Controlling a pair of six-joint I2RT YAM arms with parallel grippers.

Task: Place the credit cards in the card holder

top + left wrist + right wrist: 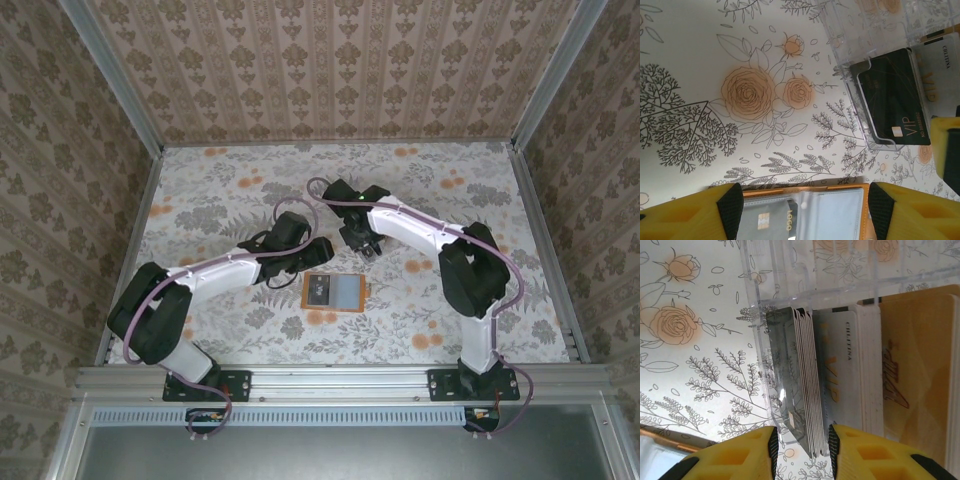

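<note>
Right wrist: the right gripper (pixel 802 442), narrowly parted, straddles credit cards (pixel 801 375) standing on edge in a clear box (pixel 790 270), long axes toward it; grip uncertain. The left gripper (pixel 805 210), wide open and empty, hangs over the open card holder (pixel 835 215).

Card holder (pixel 835 212) between parted gripper (pixel 805 207); black card (pixel 892 102) in clear box (pixel 860 30).
</note>
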